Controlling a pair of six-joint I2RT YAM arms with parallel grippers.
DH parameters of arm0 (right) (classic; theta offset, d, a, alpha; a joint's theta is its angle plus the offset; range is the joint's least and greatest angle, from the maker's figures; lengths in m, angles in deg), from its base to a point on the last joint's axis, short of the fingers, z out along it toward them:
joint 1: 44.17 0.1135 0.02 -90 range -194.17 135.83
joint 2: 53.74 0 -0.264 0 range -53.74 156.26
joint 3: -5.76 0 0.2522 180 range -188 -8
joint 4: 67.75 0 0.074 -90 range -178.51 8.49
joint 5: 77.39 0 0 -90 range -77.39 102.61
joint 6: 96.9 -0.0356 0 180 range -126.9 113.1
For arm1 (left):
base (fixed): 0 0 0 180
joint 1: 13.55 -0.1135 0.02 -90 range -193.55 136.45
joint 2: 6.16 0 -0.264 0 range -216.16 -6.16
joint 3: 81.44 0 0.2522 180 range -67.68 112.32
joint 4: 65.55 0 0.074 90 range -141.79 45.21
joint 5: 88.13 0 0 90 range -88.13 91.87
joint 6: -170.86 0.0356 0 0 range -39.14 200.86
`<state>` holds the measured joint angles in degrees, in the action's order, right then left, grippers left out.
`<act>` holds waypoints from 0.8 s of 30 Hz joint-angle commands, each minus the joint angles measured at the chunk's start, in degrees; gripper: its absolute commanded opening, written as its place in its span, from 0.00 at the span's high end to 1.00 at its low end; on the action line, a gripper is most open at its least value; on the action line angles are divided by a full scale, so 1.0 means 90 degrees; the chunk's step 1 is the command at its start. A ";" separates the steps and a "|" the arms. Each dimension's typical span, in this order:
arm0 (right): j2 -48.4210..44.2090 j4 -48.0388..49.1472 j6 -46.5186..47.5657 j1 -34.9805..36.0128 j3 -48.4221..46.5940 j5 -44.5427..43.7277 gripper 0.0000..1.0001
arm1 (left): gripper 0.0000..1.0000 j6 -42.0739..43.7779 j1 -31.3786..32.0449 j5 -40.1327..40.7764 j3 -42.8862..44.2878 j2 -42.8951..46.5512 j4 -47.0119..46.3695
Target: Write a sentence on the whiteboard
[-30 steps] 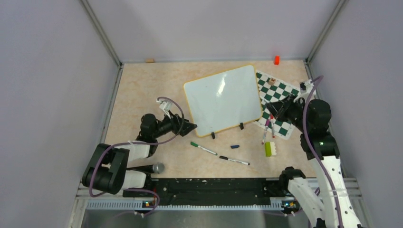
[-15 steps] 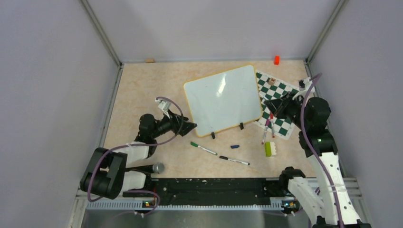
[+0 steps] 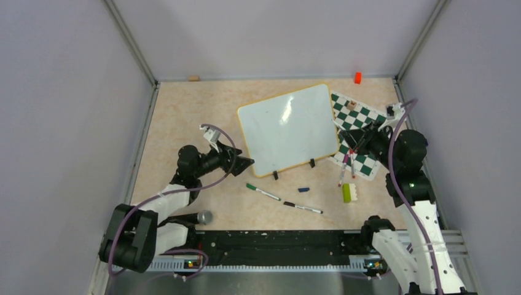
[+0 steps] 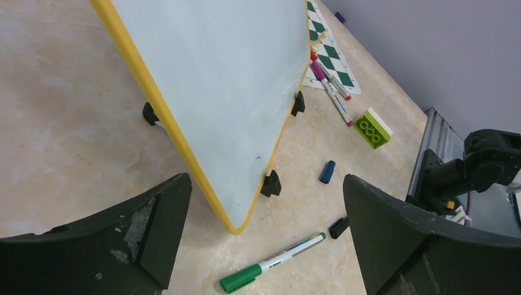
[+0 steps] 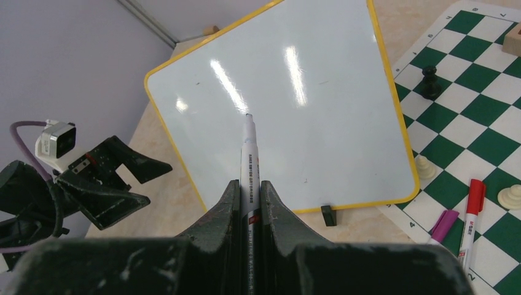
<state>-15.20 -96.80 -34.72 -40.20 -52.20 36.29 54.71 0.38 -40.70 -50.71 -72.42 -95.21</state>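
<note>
A robotics lab cell: plain grey panels [image 3: 61, 92] enclose the beige worktop [image 3: 184, 117], metal mounting rail [image 3: 276, 265] at frame bottom.

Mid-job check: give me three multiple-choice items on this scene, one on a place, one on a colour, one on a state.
1. Where does the green-capped marker lie? A on the chessboard; B on the table by the near corner of the whiteboard; C on the whiteboard.
2. What colour is the whiteboard's rim? A blue; B red; C yellow.
3. How is the right gripper? A open, empty; B shut on a white marker; C out of view.
Answers: B, it lies on bare tabletop; C, a yellow band edges the board; B, the jaws clamp the barrel.
</note>
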 commanded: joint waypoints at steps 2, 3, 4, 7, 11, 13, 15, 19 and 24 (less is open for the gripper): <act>-0.0139 0.0288 -0.0025 -0.0017 -0.0066 0.0062 1.00 | 0.01 0.0369 0.0006 0.0368 0.0421 -0.0024 0.0165; -0.0145 0.0219 -0.0005 -0.0015 -0.0094 0.0069 1.00 | 0.03 0.0460 0.0005 0.0406 0.0395 -0.0041 0.0145; -0.0146 0.0125 0.0023 -0.0015 -0.0139 0.0073 1.00 | 0.04 0.0549 0.0005 0.0393 0.0365 -0.0070 0.0128; -0.0154 -0.0191 0.0149 -0.0017 -0.0293 0.0034 1.00 | 0.05 0.0497 0.0005 0.0049 0.0239 -0.0188 -0.0250; -0.0133 -0.0203 0.0112 -0.0014 -0.0313 0.0051 1.00 | 0.08 0.0598 0.0004 -0.0295 0.0528 -0.0323 0.0144; -0.0048 -0.0155 0.0091 -0.0021 -0.0365 0.0096 1.00 | 0.09 0.0785 0.0004 -0.0365 0.0717 -0.0340 0.0522; 0.0031 -0.0196 0.0092 -0.0014 -0.0439 0.0120 1.00 | 0.09 0.0806 0.0005 -0.0318 0.0762 -0.0424 0.0562; -0.0025 -0.0202 0.0092 -0.0016 -0.0388 0.0083 1.00 | 0.08 0.0727 0.0007 -0.0355 0.0962 -0.0819 0.0595; -0.0043 -0.0273 0.0162 -0.0021 -0.0406 -0.0017 1.00 | 0.08 0.0347 -0.0014 -0.0751 0.1251 -0.1550 0.0380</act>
<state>-14.80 -99.66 -34.28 -40.20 -53.12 36.60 59.81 0.38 -43.98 -42.32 -82.50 -89.86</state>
